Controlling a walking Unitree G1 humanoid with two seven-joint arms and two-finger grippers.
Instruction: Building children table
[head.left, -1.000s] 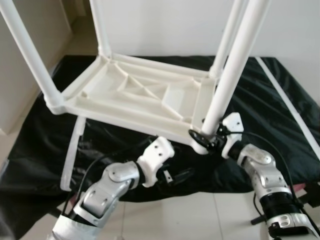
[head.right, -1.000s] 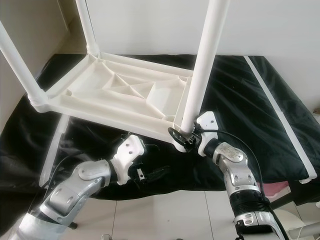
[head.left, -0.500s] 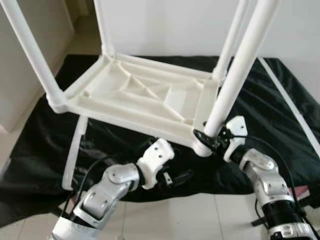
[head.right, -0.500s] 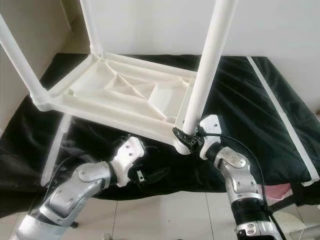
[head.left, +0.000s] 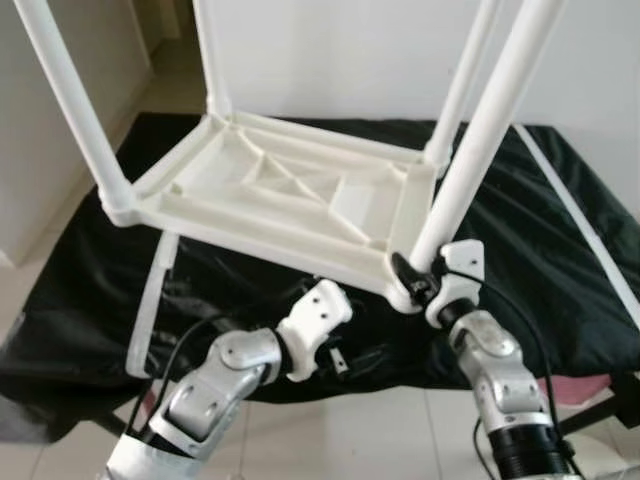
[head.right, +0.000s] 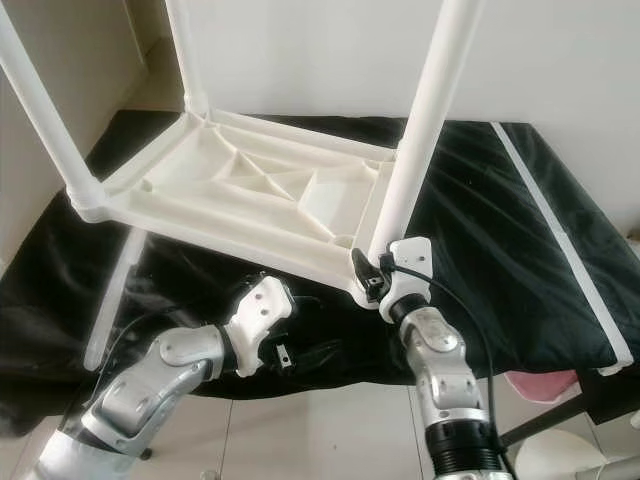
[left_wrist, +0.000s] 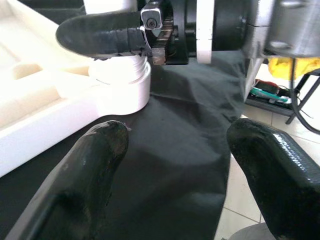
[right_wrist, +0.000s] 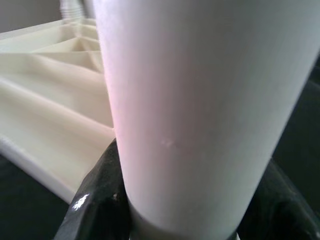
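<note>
While the white plastic children's table lies upside down across the frame's centre on a black sheet, its four round white legs point upward. At lower right, the right tool is clamped on the base of the nearest white leg. Lower centre, the left tool hovers with fingers apart above the sheet, just beside that corner socket.

Right tool clamped — left tool agape.
</note>
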